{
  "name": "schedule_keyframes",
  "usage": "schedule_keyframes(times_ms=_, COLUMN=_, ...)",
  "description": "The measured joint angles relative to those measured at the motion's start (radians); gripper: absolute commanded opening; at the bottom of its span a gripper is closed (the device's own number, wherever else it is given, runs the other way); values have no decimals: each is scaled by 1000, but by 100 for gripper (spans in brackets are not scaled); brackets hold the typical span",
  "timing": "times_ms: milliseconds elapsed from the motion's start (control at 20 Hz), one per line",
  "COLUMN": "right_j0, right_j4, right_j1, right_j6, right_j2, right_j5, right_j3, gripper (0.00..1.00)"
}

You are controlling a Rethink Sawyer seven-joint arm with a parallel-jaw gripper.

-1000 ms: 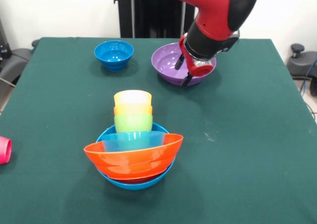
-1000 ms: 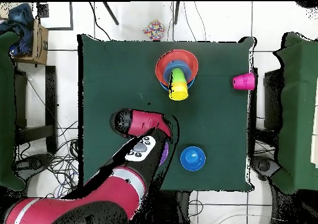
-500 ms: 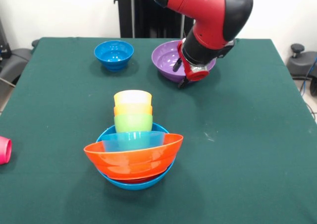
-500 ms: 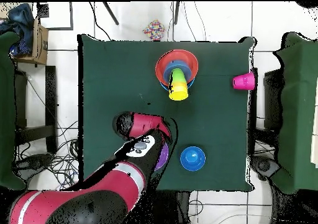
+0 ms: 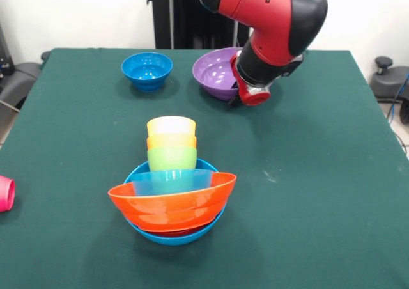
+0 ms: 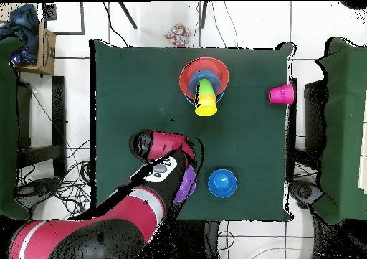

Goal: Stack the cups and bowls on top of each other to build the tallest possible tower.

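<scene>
Your worktop [image 5: 319, 174] is covered in flat dark-green cloth, with white wall behind it and, in the overhead view, white tiled floor and loose cables around it. The tower [image 5: 171, 190] stands near the front edge: a wide glossy light-blue bowl at the base, a tilted orange bowl [image 5: 169, 203] nested over it, and green, orange and yellow cups rising out of them. Far back you have a small round dark-blue bowl [image 5: 147, 69] sitting upright and alone, and beside it the large purple bowl [image 5: 214, 75], tipped up with its rim against the end effector [image 5: 243, 97]. The end effector is at that rim, clamped on it. The magenta-pink cup [image 5: 5, 194] lies on its side at the worktop's edge, well apart from the rest.
</scene>
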Motion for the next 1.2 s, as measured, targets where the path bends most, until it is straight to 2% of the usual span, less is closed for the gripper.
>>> schedule_keyframes(times_ms=550, right_j0=14, right_j4=4, right_j1=9, right_j6=0, right_j2=-16, right_j5=43, right_j3=-23, gripper=0)
schedule_keyframes(times_ms=900, right_j0=13, right_j4=4, right_j1=23, right_j6=0, right_j2=-31, right_j5=114, right_j3=-92, gripper=0)
schedule_keyframes(times_ms=1200, right_j0=3, right_j4=4, right_j1=15, right_j6=0, right_j2=-34, right_j5=127, right_j3=-138, gripper=0)
